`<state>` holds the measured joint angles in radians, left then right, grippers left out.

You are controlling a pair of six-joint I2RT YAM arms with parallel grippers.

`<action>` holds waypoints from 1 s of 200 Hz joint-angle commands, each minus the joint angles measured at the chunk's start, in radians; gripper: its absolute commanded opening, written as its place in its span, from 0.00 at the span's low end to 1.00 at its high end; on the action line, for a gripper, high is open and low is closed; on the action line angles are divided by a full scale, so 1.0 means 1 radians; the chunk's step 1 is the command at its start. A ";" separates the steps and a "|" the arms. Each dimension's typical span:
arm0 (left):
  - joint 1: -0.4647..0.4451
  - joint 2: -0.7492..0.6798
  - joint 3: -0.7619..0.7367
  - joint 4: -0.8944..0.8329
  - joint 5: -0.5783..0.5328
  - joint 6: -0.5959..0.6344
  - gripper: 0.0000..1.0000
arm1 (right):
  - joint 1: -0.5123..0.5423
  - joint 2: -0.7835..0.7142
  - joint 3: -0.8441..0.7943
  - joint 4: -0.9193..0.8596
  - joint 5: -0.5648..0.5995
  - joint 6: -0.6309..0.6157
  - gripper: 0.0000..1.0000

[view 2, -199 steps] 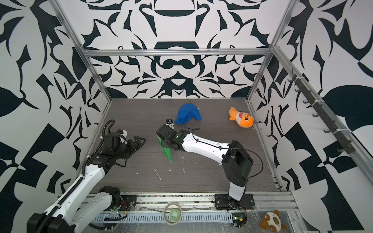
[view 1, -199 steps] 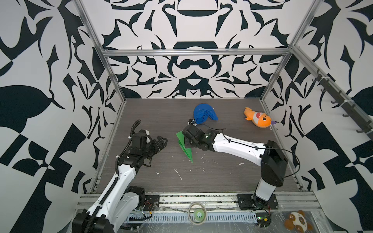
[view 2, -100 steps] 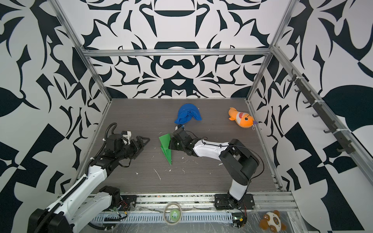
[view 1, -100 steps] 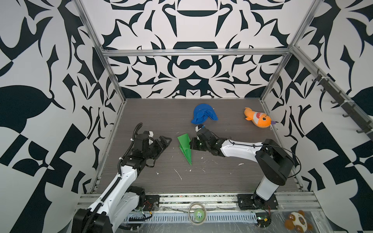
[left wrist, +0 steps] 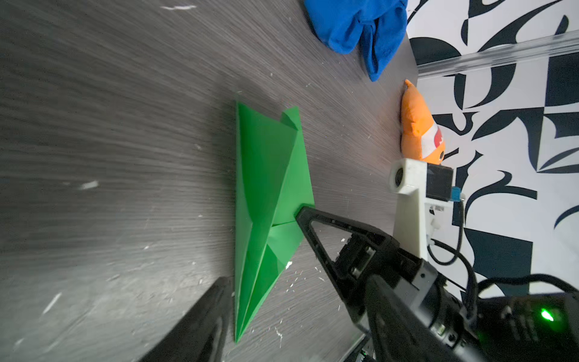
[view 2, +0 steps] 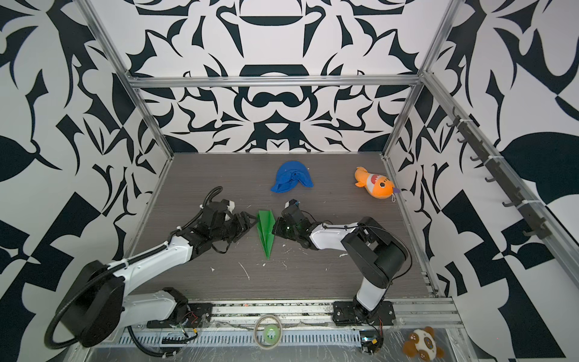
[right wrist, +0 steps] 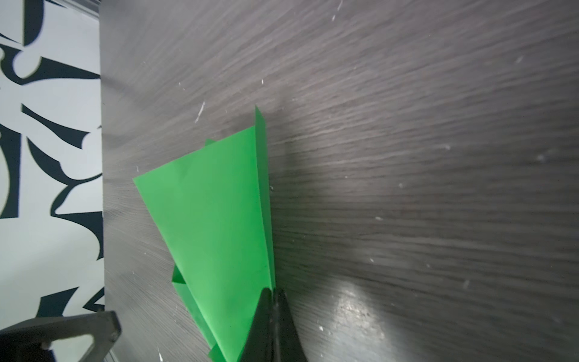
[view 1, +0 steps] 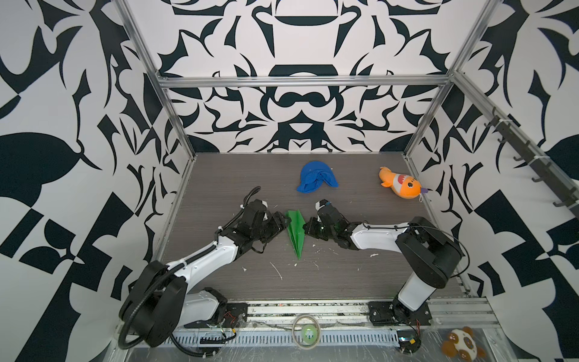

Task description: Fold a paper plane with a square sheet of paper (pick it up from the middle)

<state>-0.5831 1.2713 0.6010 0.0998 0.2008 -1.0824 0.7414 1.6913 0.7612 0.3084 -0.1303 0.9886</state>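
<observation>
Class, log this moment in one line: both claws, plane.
left claw open beside paper plane | right claw shut, tip at its edge | plane on table

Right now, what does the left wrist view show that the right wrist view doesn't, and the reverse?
Only the left wrist view: the blue cloth, the orange plush fish, and the right gripper from outside, its tip touching one wing edge of the paper plane. Only the right wrist view: that gripper's two fingertips close up, pressed shut against each other. Both: the green plane on the dark table, the patterned wall, and a finger of the left gripper.
</observation>
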 commanded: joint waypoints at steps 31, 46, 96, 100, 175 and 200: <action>-0.057 0.108 0.086 0.052 -0.044 -0.004 0.66 | -0.011 -0.066 -0.010 0.038 -0.017 -0.012 0.00; -0.063 0.139 0.102 0.025 -0.064 -0.004 0.65 | -0.014 -0.063 -0.010 0.037 -0.022 -0.012 0.00; -0.066 0.243 0.144 -0.002 -0.069 0.006 0.63 | -0.017 -0.047 -0.010 0.037 -0.032 -0.006 0.00; -0.066 0.248 0.146 -0.006 -0.070 0.007 0.63 | -0.017 -0.046 -0.010 0.037 -0.032 -0.004 0.00; -0.065 0.347 0.166 -0.006 -0.067 0.032 0.65 | -0.041 -0.045 -0.024 -0.006 -0.047 -0.027 0.01; -0.066 0.381 0.171 0.014 -0.047 0.032 0.64 | -0.057 -0.048 -0.037 -0.021 -0.069 -0.093 0.10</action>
<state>-0.6468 1.6192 0.7498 0.1085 0.1402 -1.0603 0.7006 1.6524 0.7391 0.2996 -0.1726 0.9672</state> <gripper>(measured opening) 0.646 0.059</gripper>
